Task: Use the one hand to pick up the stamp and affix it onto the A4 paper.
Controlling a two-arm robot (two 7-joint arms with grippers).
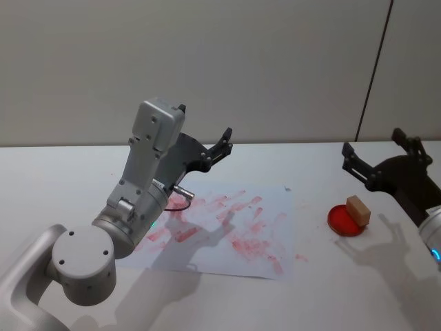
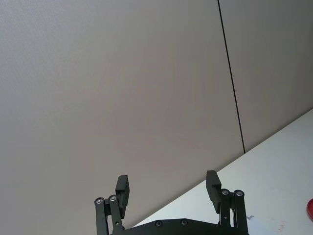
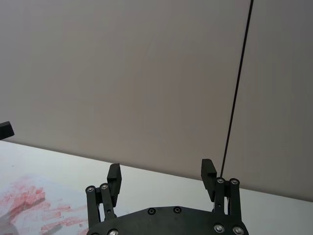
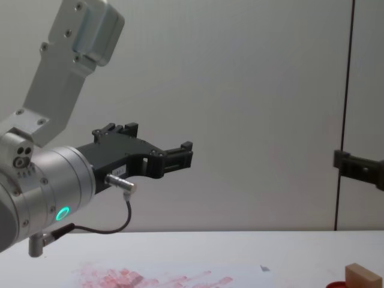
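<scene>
1. The right end effector (image 1: 373,141) is hanging released. Its two black fingers (image 3: 114,176) are spread wide, with nothing between them.
2. It is hovering above the right side of the counter (image 1: 69,179), higher than the stamp (image 1: 358,209) and a little behind it. The two are not touching.
3. The stamp is sitting on top of a red disc (image 1: 342,222) on the counter, and no end effector is touching it. In the chest view it is showing at the lower right, down at counter level.
4. The paper (image 1: 227,227) is lying flat on the counter to the left of the disc, near it but apart. Pink-red prints are covering much of the sheet.
5. The left end effector (image 1: 205,119) is also released and carrying nothing, its fingers parted in the left wrist view. It is hanging over the far left part of the paper and pointing toward the wall (image 1: 275,62). In the chest view it is showing well above the counter.
6. The left arm (image 1: 141,179) is rising from the lower left, with a green ring glowing at its wrist. A thin cable (image 4: 120,225) is looping under that wrist.
</scene>
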